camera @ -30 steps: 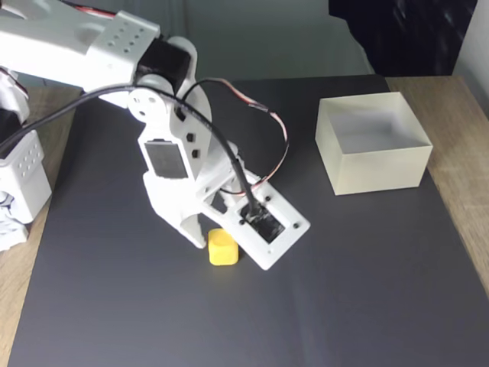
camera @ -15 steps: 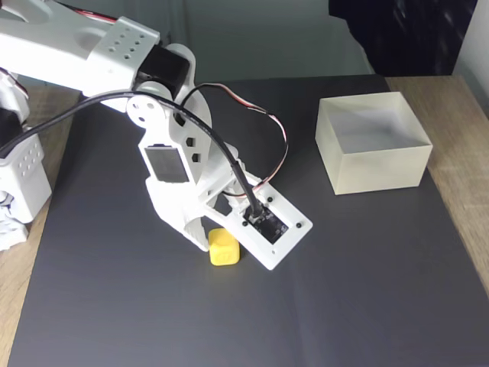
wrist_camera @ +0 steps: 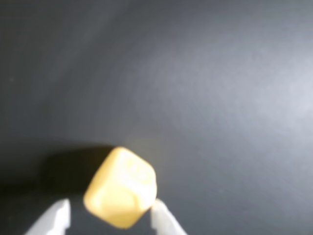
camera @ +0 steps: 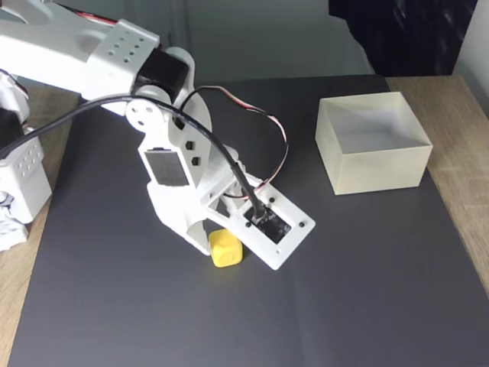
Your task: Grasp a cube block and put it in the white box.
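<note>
A black mat (camera: 367,290) covers the wooden table (camera: 466,138).

It looked like a hobbyist's desk rather than a lab: a black mat (camera: 367,306) lay over a wood-grain tabletop (camera: 466,183), a grey wall stood at twelve o'clock, and dark fabric (camera: 397,34) hung toward one o'clock.

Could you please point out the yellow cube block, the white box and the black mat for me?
cube block (camera: 226,250), fixed view, its top face.
white box (camera: 382,170), fixed view, its front wall.
black mat (camera: 359,283), fixed view, a bare patch.
</note>
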Action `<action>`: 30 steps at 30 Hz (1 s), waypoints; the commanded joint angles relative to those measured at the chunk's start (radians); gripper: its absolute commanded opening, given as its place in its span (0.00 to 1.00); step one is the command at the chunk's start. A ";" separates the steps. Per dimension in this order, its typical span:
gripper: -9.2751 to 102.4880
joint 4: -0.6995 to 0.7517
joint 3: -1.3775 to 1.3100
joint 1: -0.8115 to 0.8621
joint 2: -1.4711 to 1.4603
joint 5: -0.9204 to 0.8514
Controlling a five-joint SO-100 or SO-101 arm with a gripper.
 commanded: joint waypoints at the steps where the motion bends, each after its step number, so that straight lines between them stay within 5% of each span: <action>1: 0.28 -0.020 0.002 -0.008 0.089 -0.023; 30: 0.35 -0.051 0.080 0.071 0.163 -0.146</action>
